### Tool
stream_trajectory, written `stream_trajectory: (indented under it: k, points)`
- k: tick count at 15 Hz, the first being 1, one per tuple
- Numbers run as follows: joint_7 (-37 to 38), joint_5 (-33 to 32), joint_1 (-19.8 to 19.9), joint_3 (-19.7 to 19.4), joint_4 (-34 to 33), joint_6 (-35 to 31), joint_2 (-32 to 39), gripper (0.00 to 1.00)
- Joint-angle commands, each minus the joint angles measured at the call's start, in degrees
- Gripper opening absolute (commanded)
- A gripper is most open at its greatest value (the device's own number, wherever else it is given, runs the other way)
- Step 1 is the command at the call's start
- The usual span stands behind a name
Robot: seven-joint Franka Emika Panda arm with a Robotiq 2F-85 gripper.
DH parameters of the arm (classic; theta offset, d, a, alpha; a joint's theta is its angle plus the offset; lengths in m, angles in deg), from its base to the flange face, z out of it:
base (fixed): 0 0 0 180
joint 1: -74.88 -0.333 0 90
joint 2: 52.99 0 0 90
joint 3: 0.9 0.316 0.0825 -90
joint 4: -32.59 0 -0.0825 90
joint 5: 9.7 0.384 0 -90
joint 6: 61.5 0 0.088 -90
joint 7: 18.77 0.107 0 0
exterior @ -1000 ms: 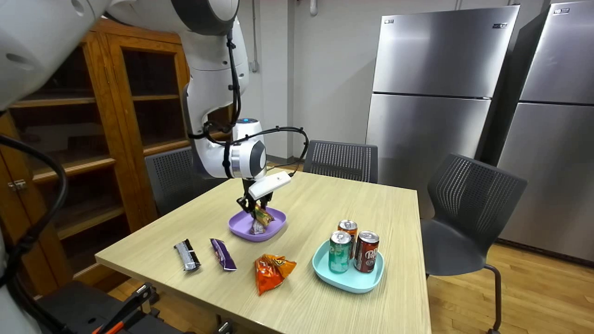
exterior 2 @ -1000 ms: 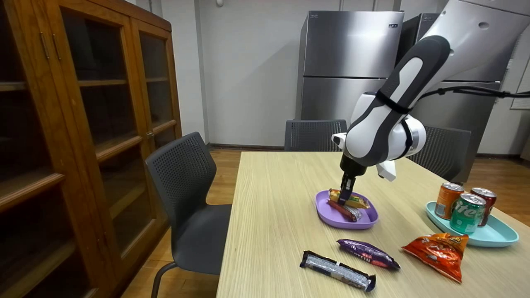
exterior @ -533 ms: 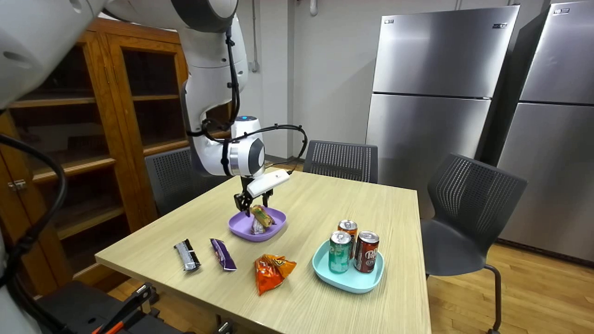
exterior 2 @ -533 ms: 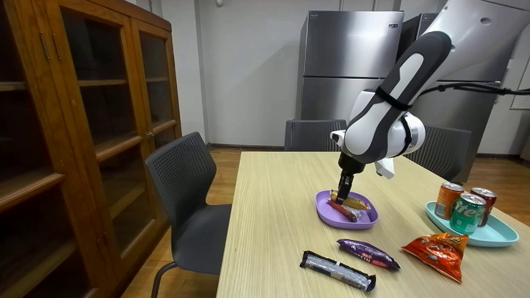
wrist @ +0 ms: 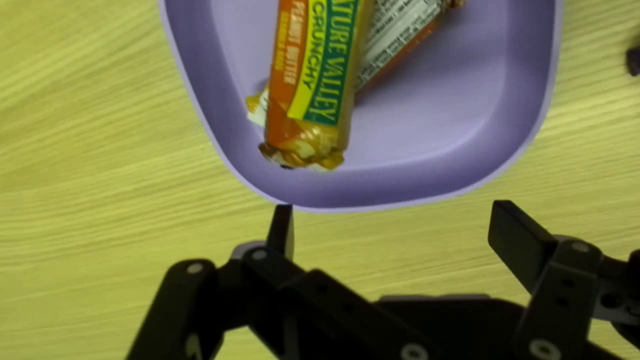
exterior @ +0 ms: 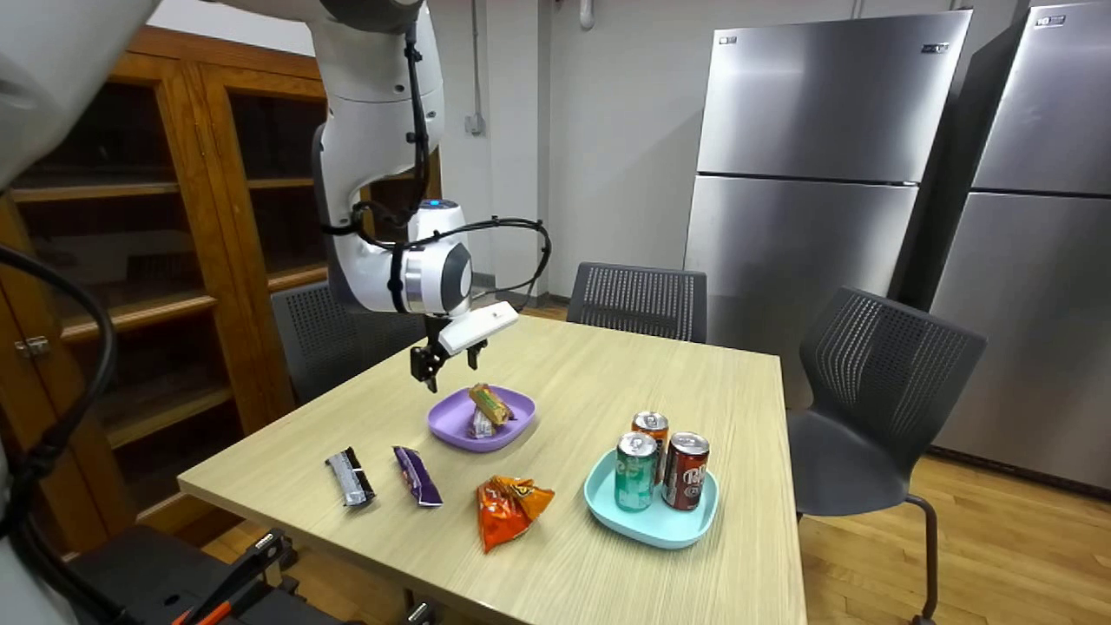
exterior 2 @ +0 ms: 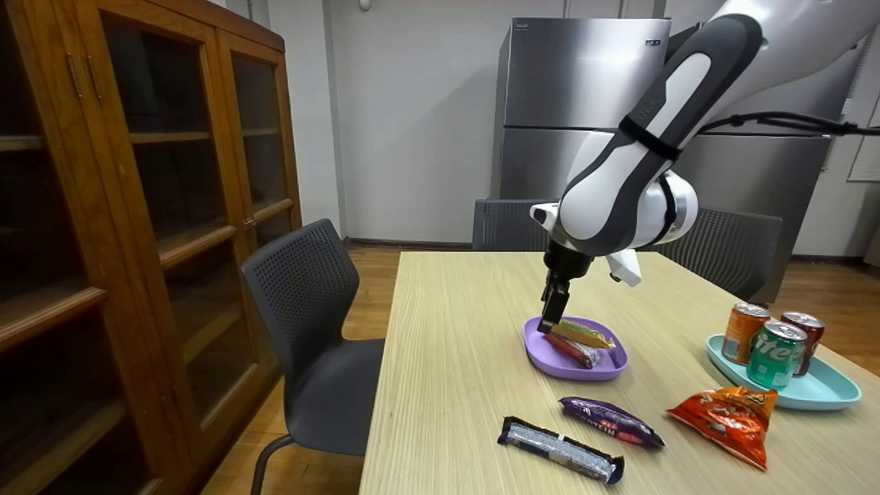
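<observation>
A Nature Valley bar was seen in a purple tray, the gripper held nearby with fingers spread wide.
It was laid across a red-and-silver bar, the tray being set well in from the left edge of the bench in both exterior views. The gripper was held above the bench, just off the tray's rim and apart from both bars. Toward the front edge, a black-and-silver bar, a purple-wrapped bar and an orange snack bag were laid out. Near the right edge, a teal tray was loaded with an orange can, a green can and a dark red can.
</observation>
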Motion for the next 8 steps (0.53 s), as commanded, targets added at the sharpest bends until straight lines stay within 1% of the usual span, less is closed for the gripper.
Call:
stream_trajectory:
  k: [1,3,7,8]
  points:
    - [-7.6,0.59,4.58,6.5,6.25,-0.13,-4.26,1.0]
    - [-11.29,1.31,6.32,9.53,8.33,0.53,-5.19,1.0]
    - [-15.89,2.16,7.51,12.68,12.15,1.69,-6.91,1.0]
    - [-16.5,2.37,7.12,12.82,13.09,2.19,-7.47,1.0]
